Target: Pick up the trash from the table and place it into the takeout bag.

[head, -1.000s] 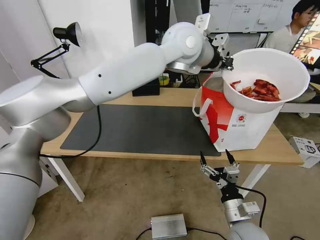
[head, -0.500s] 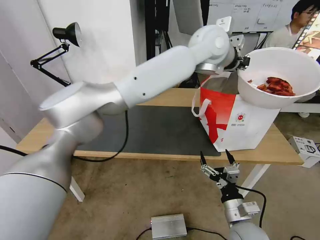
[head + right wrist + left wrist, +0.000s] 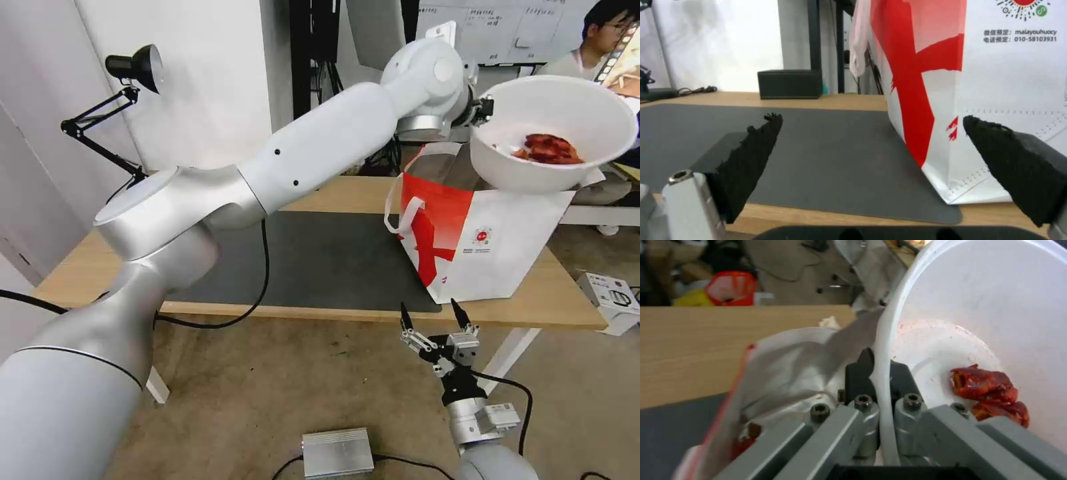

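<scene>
A white round bowl [image 3: 553,133] with red crayfish shells [image 3: 547,148] hangs in the air above the mouth of the takeout bag [image 3: 487,243]. My left gripper [image 3: 481,110] is shut on the bowl's rim [image 3: 884,380], one finger on each side of the rim. The bowl tilts slightly, and the shells [image 3: 991,393] lie low inside it. The white-and-red bag stands on the right part of the table [image 3: 553,300], its silver lining [image 3: 795,366] showing. My right gripper [image 3: 433,319] waits open at the table's front edge, with nothing between its fingers [image 3: 751,156].
A dark grey mat [image 3: 300,253] covers the table's middle. A black box [image 3: 790,84] stands at the back by the wall, and a black desk lamp [image 3: 133,67] stands at the far left. A silver box [image 3: 337,452] lies on the floor.
My left arm has swung right and shifted the bowl a little, still above the bag's opening. The right arm has not moved.
</scene>
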Robot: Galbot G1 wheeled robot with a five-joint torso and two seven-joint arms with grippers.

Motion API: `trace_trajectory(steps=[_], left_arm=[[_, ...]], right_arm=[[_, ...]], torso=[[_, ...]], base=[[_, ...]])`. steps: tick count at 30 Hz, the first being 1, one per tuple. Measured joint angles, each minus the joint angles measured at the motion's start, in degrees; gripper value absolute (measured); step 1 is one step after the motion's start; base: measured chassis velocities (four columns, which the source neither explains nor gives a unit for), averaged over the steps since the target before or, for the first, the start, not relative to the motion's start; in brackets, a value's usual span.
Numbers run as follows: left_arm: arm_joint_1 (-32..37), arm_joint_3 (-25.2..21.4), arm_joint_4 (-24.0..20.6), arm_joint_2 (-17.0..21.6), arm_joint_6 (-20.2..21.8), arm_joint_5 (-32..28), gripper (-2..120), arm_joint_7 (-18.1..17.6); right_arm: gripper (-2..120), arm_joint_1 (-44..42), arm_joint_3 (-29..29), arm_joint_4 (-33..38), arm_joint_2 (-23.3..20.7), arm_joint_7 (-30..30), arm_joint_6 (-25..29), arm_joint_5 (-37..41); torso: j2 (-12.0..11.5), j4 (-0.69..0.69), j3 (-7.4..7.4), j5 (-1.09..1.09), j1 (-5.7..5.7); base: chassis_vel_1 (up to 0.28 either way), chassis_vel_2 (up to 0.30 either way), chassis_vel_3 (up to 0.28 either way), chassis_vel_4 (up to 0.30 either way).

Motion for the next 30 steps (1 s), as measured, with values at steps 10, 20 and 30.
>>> trace_trajectory(steps=[10, 20, 30], left_arm=[[0.75, 1.46, 1.12, 0.01, -4.38, -0.12, 0, -5.80], [2.35, 2.04, 0.62, 0.03, -5.45, 0.96, 0, -7.44], [4.43, 3.04, 0.05, 0.05, -5.97, 2.80, 0, -8.04]], right_arm=[[100, 0.00, 0.00, 0.00, 0.00, 0.00, 0.00, 0.00], [100, 0.00, 0.00, 0.00, 0.00, 0.00, 0.00, 0.00], [100, 0.00, 0.00, 0.00, 0.00, 0.00, 0.00, 0.00]], torso=[[0.00, -0.01, 0.00, 0.00, 0.00], [0.00, -0.01, 0.00, 0.00, 0.00], [0.00, -0.01, 0.00, 0.00, 0.00]], base=[[0.000, 0.000, 0.000, 0.000], [0.000, 0.000, 0.000, 0.000], [0.000, 0.000, 0.000, 0.000]])
